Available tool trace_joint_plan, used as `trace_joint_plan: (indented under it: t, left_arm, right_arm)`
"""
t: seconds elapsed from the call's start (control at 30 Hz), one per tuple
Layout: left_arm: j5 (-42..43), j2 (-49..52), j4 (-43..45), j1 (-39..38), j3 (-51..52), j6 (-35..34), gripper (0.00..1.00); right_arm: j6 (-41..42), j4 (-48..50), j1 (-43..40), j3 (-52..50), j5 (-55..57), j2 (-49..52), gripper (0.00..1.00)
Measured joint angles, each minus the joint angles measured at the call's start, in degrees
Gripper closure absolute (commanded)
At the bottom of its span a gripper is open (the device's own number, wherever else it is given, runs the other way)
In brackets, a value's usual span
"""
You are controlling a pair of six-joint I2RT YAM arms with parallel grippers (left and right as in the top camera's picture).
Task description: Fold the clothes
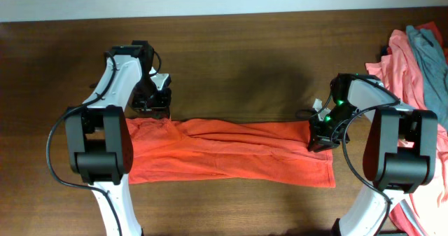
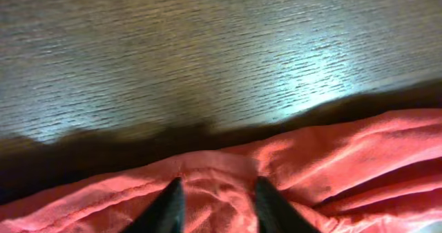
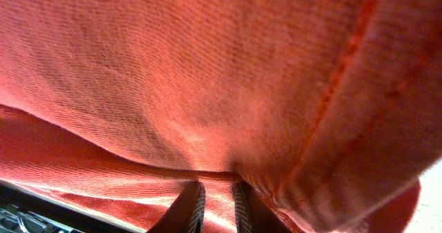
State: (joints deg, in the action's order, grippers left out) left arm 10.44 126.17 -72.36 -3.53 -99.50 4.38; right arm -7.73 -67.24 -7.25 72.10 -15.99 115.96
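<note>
Orange-red fabric T-shirt (image 3: 207, 88) pinched in right gripper (image 3: 219, 205) jaws; left gripper (image 2: 219, 202) jaws astride its edge, grip unclear. Lengthwise fold seemingly done; crosswise folds, pink-and-grey garment heap (image 1: 420, 61) pending.

Shirt (image 3: 207, 74): orange-red fabric fills nearly the whole view.
Seam (image 3: 338, 88): stitched line runs down the right side.
Gripper (image 3: 217, 205): 2 fingers (image 3: 192, 209) close together, fabric fold pinched between.

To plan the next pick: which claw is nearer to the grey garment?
Right. The right claw grips the orange shirt at the end toward the grey garment; the left claw is closing on the far end.
</note>
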Motion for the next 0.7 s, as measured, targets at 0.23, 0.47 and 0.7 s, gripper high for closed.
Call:
trace_joint_plan:
  t: [0.23, 0.47, 0.7]
  left_arm:
    - [-0.20, 0.00, -1.90, 0.00, 0.00, 0.13, 1.00]
    - [-0.17, 0.00, -4.35, 0.00, 0.02, 0.13, 0.99]
    - [2.34, 0.00, -5.53, 0.00, -0.02, 0.15, 0.99]
  right_arm:
    - [0.04, 0.00, 0.00, 0.00, 0.00, 0.00, 0.79]
    - [0.07, 0.00, 0.00, 0.00, 0.00, 0.00, 0.79]
    - [0.00, 0.00, 0.00, 0.00, -0.02, 0.00, 0.79]
